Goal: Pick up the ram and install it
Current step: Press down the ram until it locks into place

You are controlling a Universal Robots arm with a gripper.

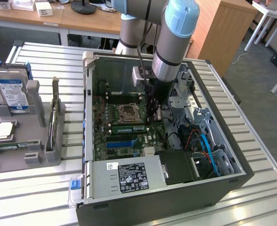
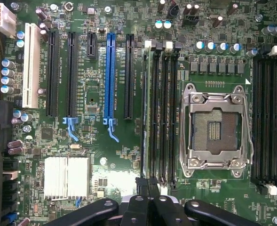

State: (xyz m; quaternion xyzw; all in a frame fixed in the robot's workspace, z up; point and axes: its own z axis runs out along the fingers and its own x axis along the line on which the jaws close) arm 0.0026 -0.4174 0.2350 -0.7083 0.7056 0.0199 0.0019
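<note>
Arm reaches down into the open computer case (image 1: 129,197) lying on its side on the slatted metal surface (image 1: 30,197). Gripper (image 1: 153,113) sits low over the motherboard (image 1: 111,136), just on the exterior view's right of the empty CPU socket (image 1: 128,113). Gripper fingers pressed together; whether they touch anything can't be told. In the wrist view the dark gripper (image 2: 150,200) is right at one end of the bank of memory slots (image 2: 164,108) next to the CPU socket (image 2: 213,126). The ram (image 2: 146,108) stands edge-on in the outermost slot of that bank, on the side toward the black and blue expansion slots (image 2: 111,70), running the full slot length with its near end under the gripper. In the exterior view a green stick, the ram (image 1: 128,127), lies along the board just below the socket, near the gripper tip. On the exterior view's left a grey parts holder (image 1: 25,136) rests on the surface, carrying the hard drive (image 1: 13,93) with blue label standing upright and a square silver processor (image 1: 3,130) lying flat. Power supply (image 1: 129,178) with labels is at the near edge of the case. Wooden desks behind.
</note>
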